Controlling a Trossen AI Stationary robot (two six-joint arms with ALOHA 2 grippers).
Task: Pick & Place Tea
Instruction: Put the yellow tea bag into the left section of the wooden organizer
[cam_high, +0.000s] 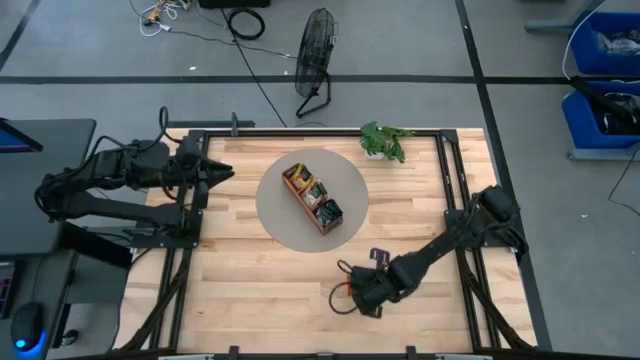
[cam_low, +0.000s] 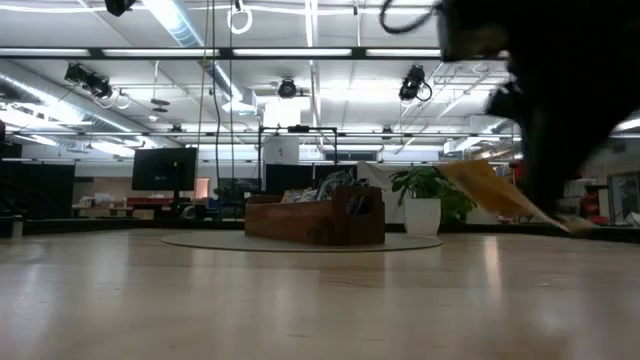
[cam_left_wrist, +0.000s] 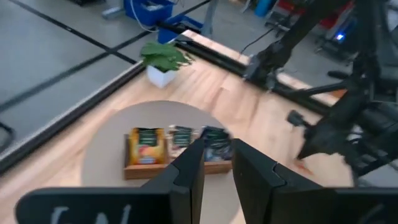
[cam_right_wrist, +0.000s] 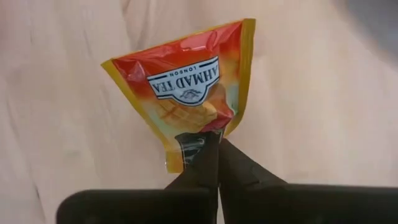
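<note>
An orange-yellow tea sachet (cam_right_wrist: 186, 87) is in my right gripper (cam_right_wrist: 214, 146), which is shut on it near the table's front edge (cam_high: 352, 293). In the low view the sachet (cam_low: 495, 190) slants above the table top. The brown wooden tray (cam_high: 312, 198) stands on a round grey mat (cam_high: 275, 215) in the middle of the table, with several more sachets upright in its compartments (cam_left_wrist: 180, 144). My left gripper (cam_left_wrist: 219, 149) waits above the table's left edge (cam_high: 218, 170), pointing at the tray. Its fingers are slightly apart with nothing between them. My right gripper pinches one edge of the sachet (cam_right_wrist: 208, 127), about midway along it, between its two fingertips. The fingers come from above, pointing steeply down. The sachet is lifted clear of the table and sticks out tilted beyond the fingertips, printed face toward the wrist camera.
A small green plant in a white pot (cam_high: 385, 140) stands at the table's far edge, right of the mat. A black frame rail (cam_high: 450, 180) runs along the table's sides. Bare wood (cam_high: 250, 290) lies between the mat and the near edge.
</note>
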